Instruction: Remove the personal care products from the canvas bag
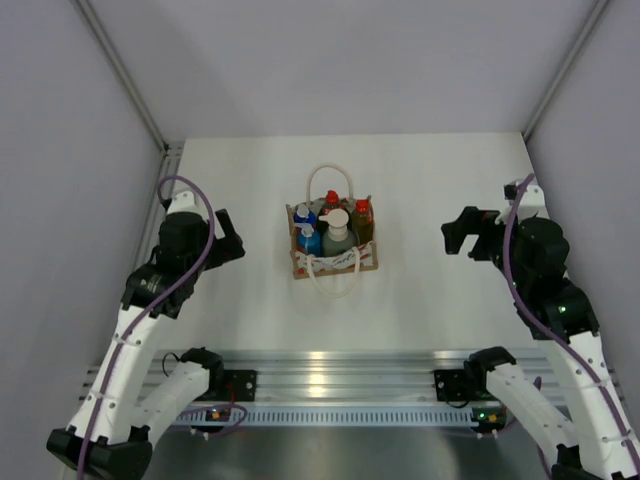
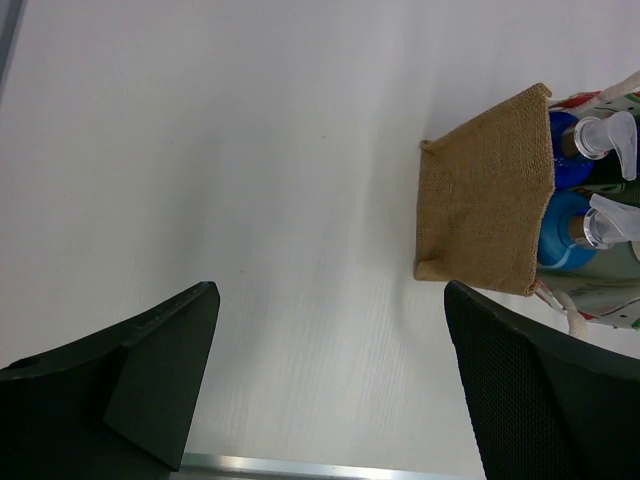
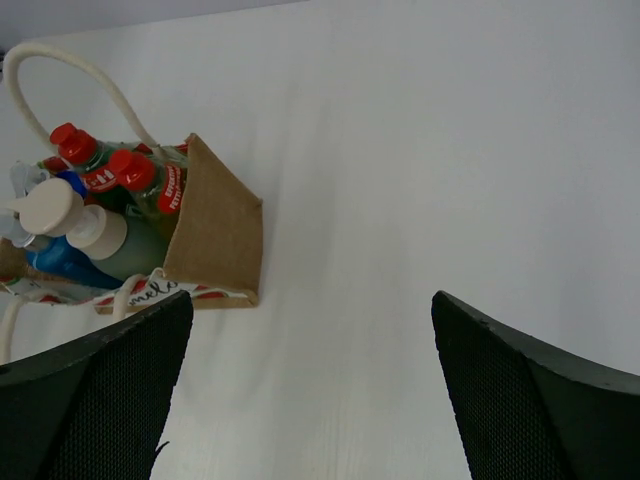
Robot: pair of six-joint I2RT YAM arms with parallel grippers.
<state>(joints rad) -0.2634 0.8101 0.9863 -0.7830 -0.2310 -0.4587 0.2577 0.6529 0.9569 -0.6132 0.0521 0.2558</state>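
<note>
At mid-table the canvas bag point(image 1: 335, 263) stands packed with bottles point(image 1: 336, 232); left hand point(image 1: 228, 238) and right hand point(image 1: 460, 235) flank it, both gaping.

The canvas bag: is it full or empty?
Full. The canvas bag stands upright, packed with bottles; their caps poke above its rim.

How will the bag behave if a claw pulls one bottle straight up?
Probably soft-sided: the bag is woven canvas and its rope handles flop outward. The bottles pack it tight, so it may lift or drag along with a pulled bottle. It looks small and light, so a sideways nudge could slide or tip it.
</note>
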